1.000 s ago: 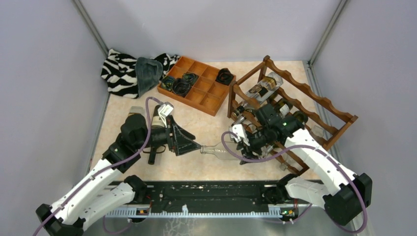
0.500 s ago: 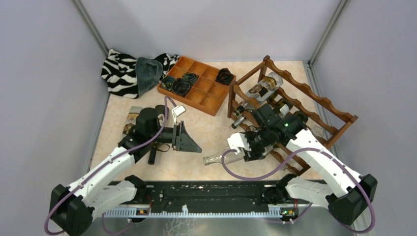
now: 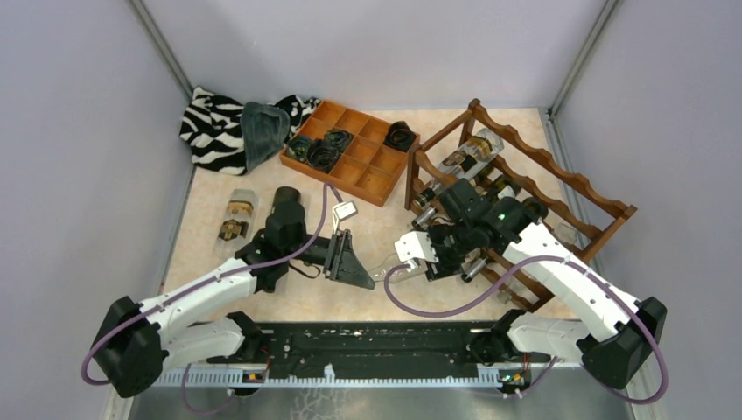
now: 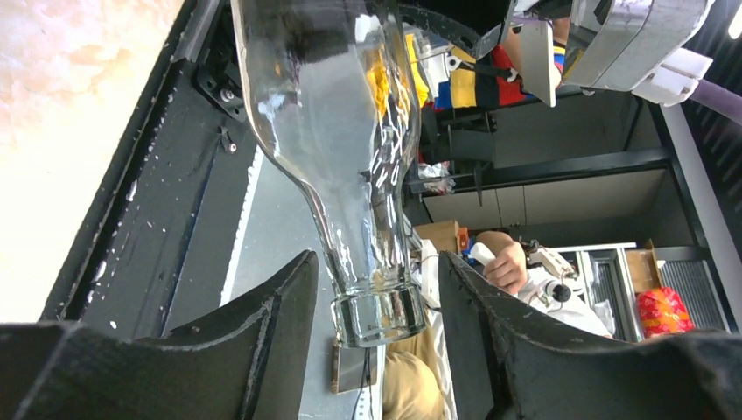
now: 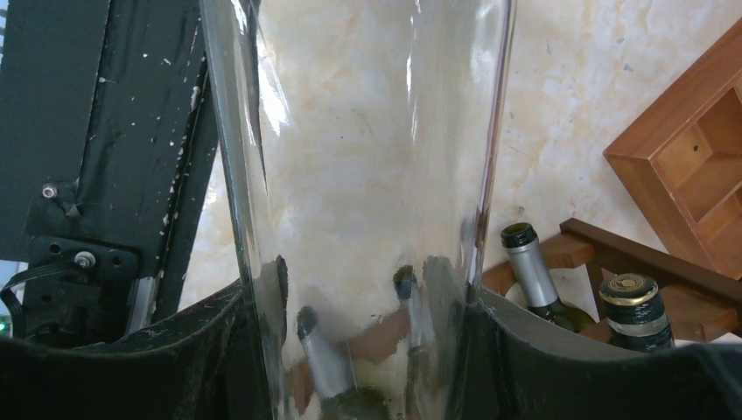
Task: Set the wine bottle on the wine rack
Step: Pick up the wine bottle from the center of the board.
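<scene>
The wine bottle (image 3: 386, 270) is clear, empty glass, held lengthwise above the table in front of the wine rack (image 3: 560, 179). My right gripper (image 3: 426, 260) is shut on its wide body (image 5: 367, 131), with both pads pressed to the glass. In the left wrist view the neck and mouth (image 4: 372, 306) sit between my left gripper's (image 4: 376, 267) fingers (image 4: 262, 332), and a gap shows on each side. My left gripper (image 3: 366, 271) is open around the neck without touching it. The rack is a reddish-brown scalloped frame at the right.
Several dark bottles (image 3: 468, 157) lie in the rack; two of their capped necks (image 5: 534, 271) appear beside my right fingers. Another bottle (image 3: 236, 216) lies on the table at left. At the back are an orange compartment tray (image 3: 372, 175) and zebra cloth (image 3: 214, 127). Grey walls close in both sides.
My left gripper moved right onto the bottle's neck and its jaws narrowed. My right gripper turned the bottle and stayed shut on it.
</scene>
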Robot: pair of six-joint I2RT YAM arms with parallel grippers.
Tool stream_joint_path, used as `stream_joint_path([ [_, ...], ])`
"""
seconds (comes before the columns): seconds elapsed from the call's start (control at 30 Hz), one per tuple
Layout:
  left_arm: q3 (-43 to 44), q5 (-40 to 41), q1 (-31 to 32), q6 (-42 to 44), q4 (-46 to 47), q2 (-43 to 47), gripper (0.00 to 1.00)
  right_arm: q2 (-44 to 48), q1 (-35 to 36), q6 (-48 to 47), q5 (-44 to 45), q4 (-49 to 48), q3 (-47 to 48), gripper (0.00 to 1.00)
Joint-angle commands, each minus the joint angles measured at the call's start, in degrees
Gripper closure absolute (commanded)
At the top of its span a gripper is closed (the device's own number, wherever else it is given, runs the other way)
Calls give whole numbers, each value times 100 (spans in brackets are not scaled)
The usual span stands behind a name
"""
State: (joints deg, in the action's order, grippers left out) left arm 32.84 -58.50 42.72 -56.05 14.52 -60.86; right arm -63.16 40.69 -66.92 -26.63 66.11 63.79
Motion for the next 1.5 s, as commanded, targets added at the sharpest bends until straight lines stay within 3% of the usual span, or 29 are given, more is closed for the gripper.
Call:
stream_joint_path([
  [0.0, 10, 204, 68, -79, 369, -8, 40, -10, 75, 105, -120, -256, 380, 100],
  [0.3, 38, 415, 134, -276, 431, -332, 43, -209, 272, 210, -78, -285, 510, 100],
  [0.63, -15, 454, 199, -477, 825, -549, 57, -343, 413, 330, 52, -404, 441, 100],
  [1.03, -61, 297, 210, -538, 1003, -728, 42, -388, 467, 368, 88, -455, 422, 100],
  [1.1, -55, 228, 207, -538, 1040, -770, 43, -379, 475, 343, 100, -434, 424, 100],
  [1.33, -28, -7, 206, -417, 969, -872, 65, -305, 475, 224, 137, -385, 345, 100],
  [1.43, -15, -113, 204, -428, 1101, -933, 97, -303, 475, 222, 112, -366, 351, 100],
  [1.47, -22, -140, 210, -450, 1176, -940, 100, -303, 475, 228, 106, -362, 354, 100],
])
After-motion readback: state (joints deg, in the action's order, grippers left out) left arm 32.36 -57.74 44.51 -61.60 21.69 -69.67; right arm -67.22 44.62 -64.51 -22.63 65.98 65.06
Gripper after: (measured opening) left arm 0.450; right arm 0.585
